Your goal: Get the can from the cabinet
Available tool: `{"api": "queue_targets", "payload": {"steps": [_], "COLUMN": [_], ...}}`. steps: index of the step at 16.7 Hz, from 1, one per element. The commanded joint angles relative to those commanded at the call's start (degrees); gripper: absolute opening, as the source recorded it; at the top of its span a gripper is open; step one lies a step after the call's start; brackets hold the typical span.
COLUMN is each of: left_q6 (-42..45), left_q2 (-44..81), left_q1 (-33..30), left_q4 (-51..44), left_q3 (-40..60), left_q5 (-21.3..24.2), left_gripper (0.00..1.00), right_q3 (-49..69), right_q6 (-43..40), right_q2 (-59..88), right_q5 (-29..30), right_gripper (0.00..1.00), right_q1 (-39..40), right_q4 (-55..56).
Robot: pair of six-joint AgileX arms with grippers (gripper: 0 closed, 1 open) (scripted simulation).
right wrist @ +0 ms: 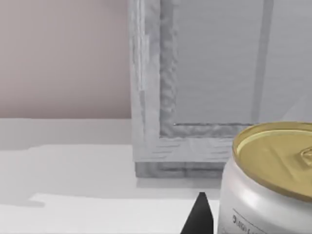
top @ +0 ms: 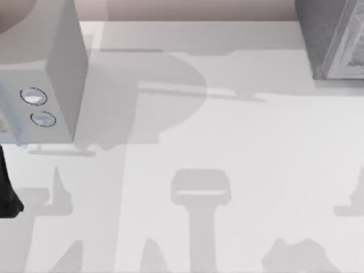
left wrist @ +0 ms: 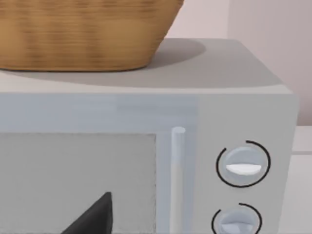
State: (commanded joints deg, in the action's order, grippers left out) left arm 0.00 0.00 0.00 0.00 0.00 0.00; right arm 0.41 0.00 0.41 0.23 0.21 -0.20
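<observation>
The can (right wrist: 270, 178) is cut off at the right wrist view's 4 o'clock edge; its label print is too small to read. The wicker basket (left wrist: 83, 34) on the microwave (left wrist: 146, 112) runs past the frame.

Lighting is bright and even. Soft grey shadows fall across the table (top: 239, 142) beside the microwave (top: 54, 85). The basket (left wrist: 83, 34) above it appears blurred.

i'm working in a rendered kitchen-like set: a pale grey microwave with two round dials (left wrist: 146, 117), a woven wicker basket (left wrist: 83, 34) on top, and a grey cabinet (right wrist: 195, 83) on a white table (top: 239, 142).
</observation>
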Motion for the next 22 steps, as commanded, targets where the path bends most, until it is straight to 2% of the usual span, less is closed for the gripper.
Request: {"api": "queue_targets", "payload": {"steps": [7,11,16,22], "left_q6": [0.0,0.0,0.0,0.0], "left_q2": [0.0,0.0,0.0,0.0], "left_q1": [0.0,0.0,0.0,0.0], "left_q4": [0.0,0.0,0.0,0.0], "left_q3": [0.0,0.0,0.0,0.0], "left_q5": [0.0,0.0,0.0,0.0], "left_gripper": [1.0,1.0,1.0,1.0], "right_q3": [-0.2,3.4,12.9,27.7], "right_q6": [0.1,0.6,1.8,3.2], "right_q2": [0.4,7.9,28.2,62.5], "right_q5": [-0.5,-5.1,-17.3,-37.4], "right_gripper": [0.0,0.0,0.0,0.0], "right_q1": [-0.2,-2.2,-7.7,-17.4], "right_q4": [0.4,5.5,18.6,39.5]}}
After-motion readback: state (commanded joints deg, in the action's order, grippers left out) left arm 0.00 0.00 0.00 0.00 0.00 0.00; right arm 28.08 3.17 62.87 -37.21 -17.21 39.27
